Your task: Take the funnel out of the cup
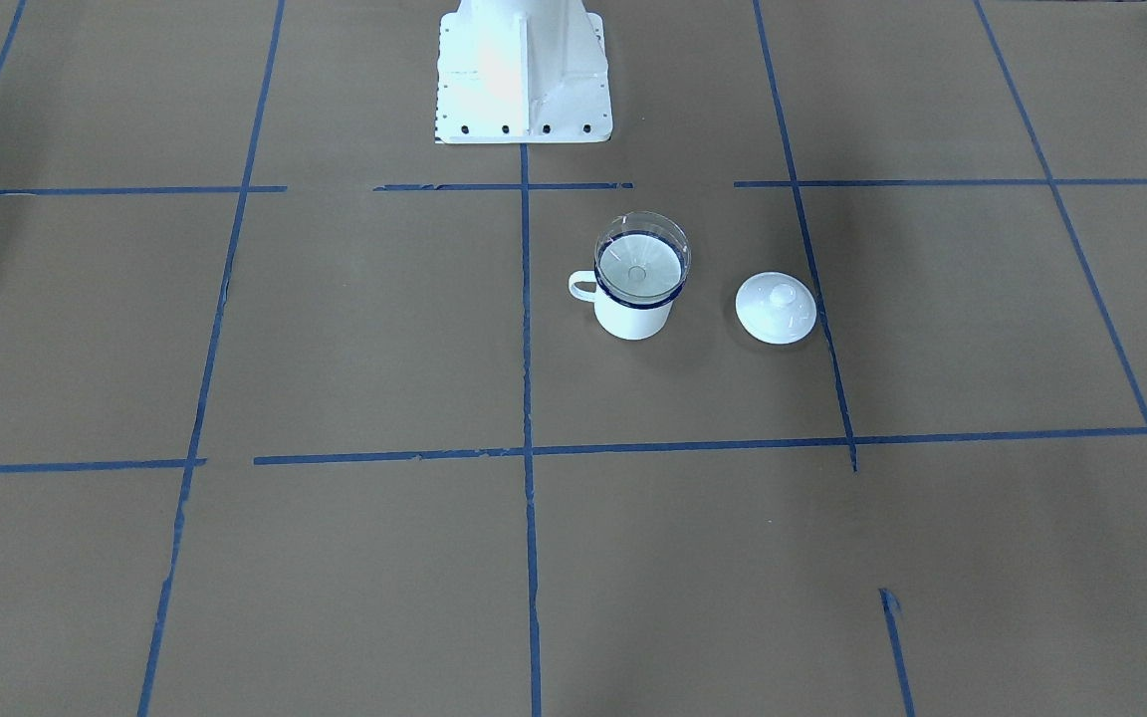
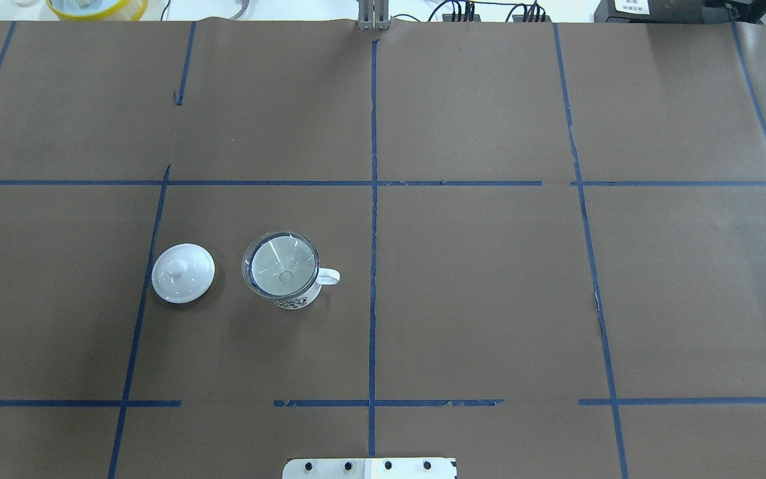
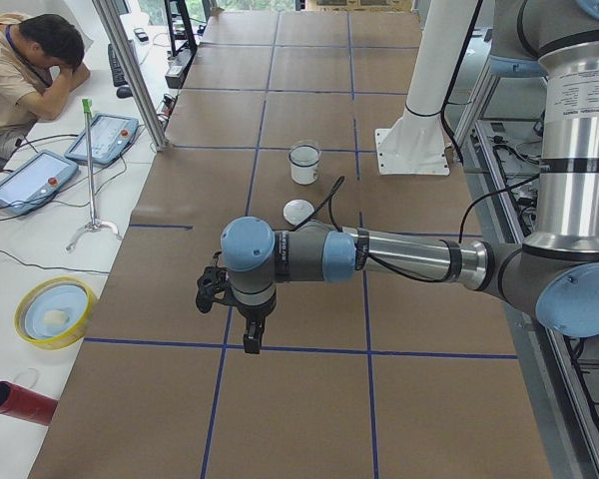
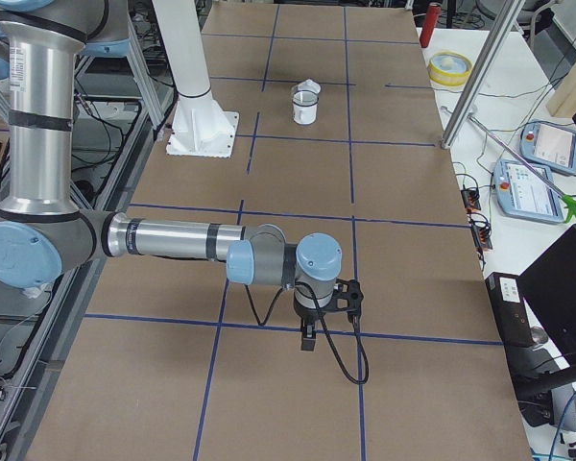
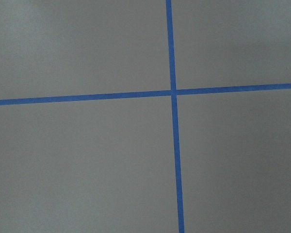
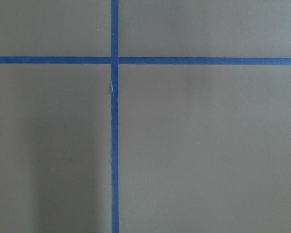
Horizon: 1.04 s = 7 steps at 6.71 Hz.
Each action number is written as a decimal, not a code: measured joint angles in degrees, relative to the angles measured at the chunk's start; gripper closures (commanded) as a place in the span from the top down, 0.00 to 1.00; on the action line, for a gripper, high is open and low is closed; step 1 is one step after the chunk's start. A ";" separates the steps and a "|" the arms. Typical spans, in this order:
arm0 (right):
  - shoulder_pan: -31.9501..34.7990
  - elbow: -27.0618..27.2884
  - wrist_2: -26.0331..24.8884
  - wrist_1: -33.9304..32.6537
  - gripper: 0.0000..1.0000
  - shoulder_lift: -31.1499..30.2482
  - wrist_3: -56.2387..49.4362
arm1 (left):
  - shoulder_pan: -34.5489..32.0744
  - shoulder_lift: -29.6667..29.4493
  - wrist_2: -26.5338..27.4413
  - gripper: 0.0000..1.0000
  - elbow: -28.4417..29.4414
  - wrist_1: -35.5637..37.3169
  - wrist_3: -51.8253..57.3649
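Note:
The clear plastic funnel [image 1: 641,254] sits mouth up in the white mug with a dark blue rim [image 1: 633,317], which stands upright on the brown table with its handle toward the centre line. Both also show in the overhead view, the funnel [image 2: 280,264] in the cup [image 2: 298,301]. My left gripper [image 3: 252,344] shows only in the exterior left view, far from the cup [image 3: 304,168]. My right gripper [image 4: 308,341] shows only in the exterior right view, far from the cup [image 4: 307,109]. I cannot tell whether either is open or shut.
A white domed lid with a knob [image 1: 776,308] lies beside the cup, also in the overhead view [image 2: 183,273]. The robot's white base [image 1: 522,70] stands behind the cup. Blue tape lines cross the table. Both wrist views show only bare table and tape.

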 measured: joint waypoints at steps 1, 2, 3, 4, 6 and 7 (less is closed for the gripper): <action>0.00 0.00 0.00 0.00 1.00 0.00 0.00 | 0.03 -0.08 0.05 1.00 -0.06 0.00 0.09; 0.00 0.00 0.00 0.00 1.00 0.00 0.00 | 0.06 -0.16 0.13 1.00 -0.18 0.02 0.25; 0.00 0.00 0.00 0.00 1.00 0.00 0.00 | 0.07 -0.17 0.09 1.00 -0.38 0.10 0.32; 0.00 -0.01 0.00 0.00 1.00 0.00 0.00 | 0.14 -0.25 0.06 1.00 -0.50 0.10 0.33; 0.00 -0.02 0.00 0.00 1.00 0.00 0.00 | 0.62 -3.09 0.23 1.00 -1.20 -2.47 -0.03; 0.00 -0.03 0.00 0.00 1.00 0.00 0.00 | 0.70 -6.29 1.05 1.00 -1.05 -5.79 -0.27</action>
